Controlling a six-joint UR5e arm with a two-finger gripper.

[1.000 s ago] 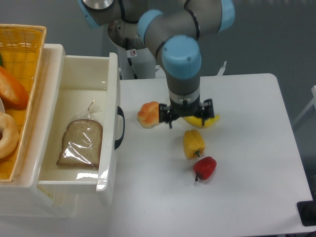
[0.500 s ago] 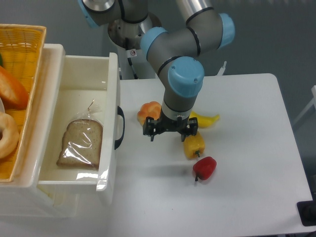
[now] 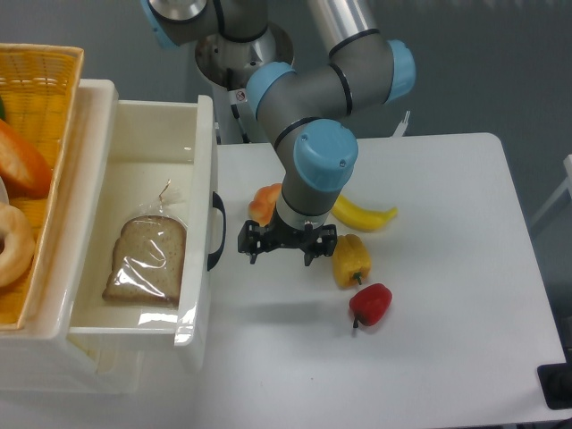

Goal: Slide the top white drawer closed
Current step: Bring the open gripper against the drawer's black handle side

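Nearest the camera, the glossy cream-white plastic top drawer (image 3: 198,223) stands pulled well out from its cabinet at the left edge of the white table (image 3: 447,357), its deep box open to view, and a slice of brown bread sealed in a clear plastic bag (image 3: 146,259) lies flat on its floor. The drawer's front panel faces my side, and its curved black handle (image 3: 217,231) sticks out toward me. On the table to the right, a red bell pepper (image 3: 371,305) sits closest to the front, with a yellow bell pepper (image 3: 351,259) just behind it. My black two-finger claw (image 3: 281,256) hangs between the handle and the yellow pepper, near the handle but not touching it, fingers pointing down and spread apart with nothing between them, so it is released. Behind my wrist, an orange, lobed piece of fruit or pastry (image 3: 264,202) is partly hidden by my grey-and-blue arm (image 3: 317,161), and a yellow banana (image 3: 362,214) lies on the far side of the yellow pepper. At the upper left, above the drawer, a yellow wicker basket (image 3: 45,76) holds orange and tan food that the frame cuts off.
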